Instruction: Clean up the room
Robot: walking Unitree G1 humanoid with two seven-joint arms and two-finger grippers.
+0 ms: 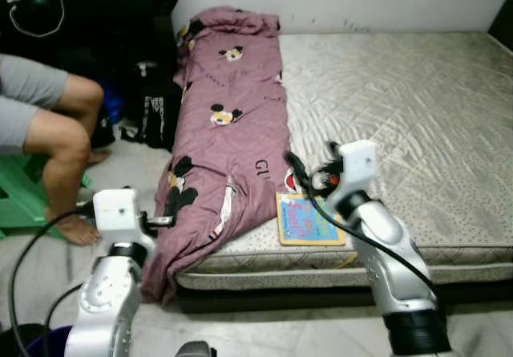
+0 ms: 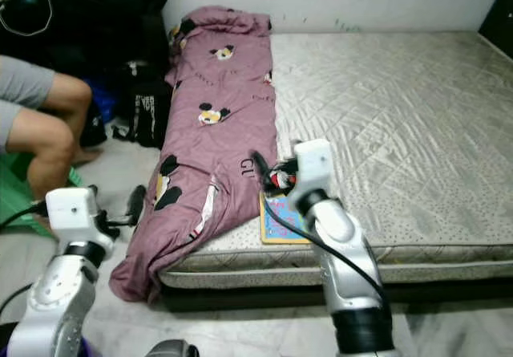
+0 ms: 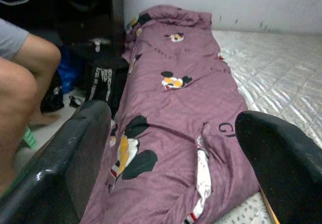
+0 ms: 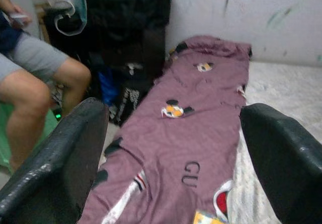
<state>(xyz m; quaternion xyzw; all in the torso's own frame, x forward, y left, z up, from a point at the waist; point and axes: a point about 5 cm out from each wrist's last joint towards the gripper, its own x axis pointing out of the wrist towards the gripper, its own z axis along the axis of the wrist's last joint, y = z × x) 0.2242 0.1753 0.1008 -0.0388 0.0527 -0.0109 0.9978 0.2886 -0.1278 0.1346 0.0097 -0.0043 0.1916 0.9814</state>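
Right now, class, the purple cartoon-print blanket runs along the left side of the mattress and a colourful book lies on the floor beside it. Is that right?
Not quite. The book lies on the mattress, at its front edge beside the blanket, as the left eye view shows.

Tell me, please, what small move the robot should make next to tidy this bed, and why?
Probably lower the right pincer onto the picture book near the mattress edge. Both pincers are open and empty, and the right one is held well above the book, beside the purple blanket. The left pincer is farther off, by the blanket's hanging end.
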